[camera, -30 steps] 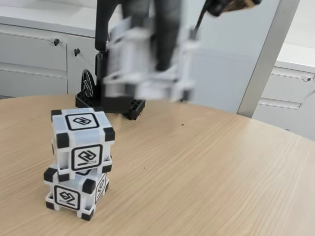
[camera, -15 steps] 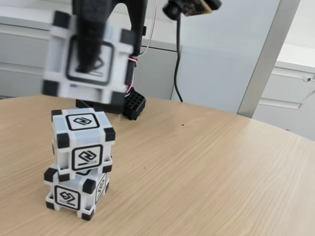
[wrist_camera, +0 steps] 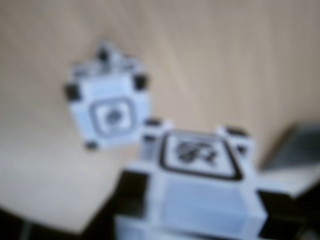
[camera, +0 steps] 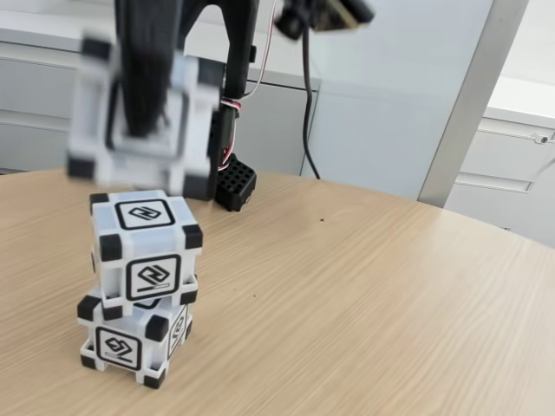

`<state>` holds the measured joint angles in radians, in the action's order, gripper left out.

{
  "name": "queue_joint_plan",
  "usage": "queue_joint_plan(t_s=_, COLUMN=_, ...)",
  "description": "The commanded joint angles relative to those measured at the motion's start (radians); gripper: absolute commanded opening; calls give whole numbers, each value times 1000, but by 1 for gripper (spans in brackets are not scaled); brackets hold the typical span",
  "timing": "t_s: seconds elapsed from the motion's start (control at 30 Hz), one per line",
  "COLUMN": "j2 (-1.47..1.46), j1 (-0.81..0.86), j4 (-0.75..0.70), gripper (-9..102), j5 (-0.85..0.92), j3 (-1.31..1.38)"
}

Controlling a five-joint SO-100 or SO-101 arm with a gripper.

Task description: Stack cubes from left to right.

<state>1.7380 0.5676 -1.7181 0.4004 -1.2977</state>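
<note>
Two white cubes with black corners stand stacked at the left of the wooden table: the upper cube rests on the lower cube, turned a little on it. A third cube, blurred by motion, hangs just above the stack with my gripper shut on it, one black finger crossing its front face. In the wrist view the held cube sits at the bottom, and the stack's top cube lies up and to the left of it on the table.
The arm's black base stands behind the stack. Grey cabinets run along the back and a metal post rises at the right. The table's curved edge runs along the back right.
The gripper carried the third cube from above the table's middle leftward to over the stack, and it now hangs slightly lower and closer to the top cube.
</note>
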Motion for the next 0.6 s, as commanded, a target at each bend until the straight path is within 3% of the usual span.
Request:
queue_joint_plan(t_s=0.0, j2=21, j1=6, j4=-8, gripper=15, j5=14, j3=-40)
queue_joint_plan(t_s=0.57, j2=25, j1=8, j4=-9, gripper=14, j5=12, j3=-71)
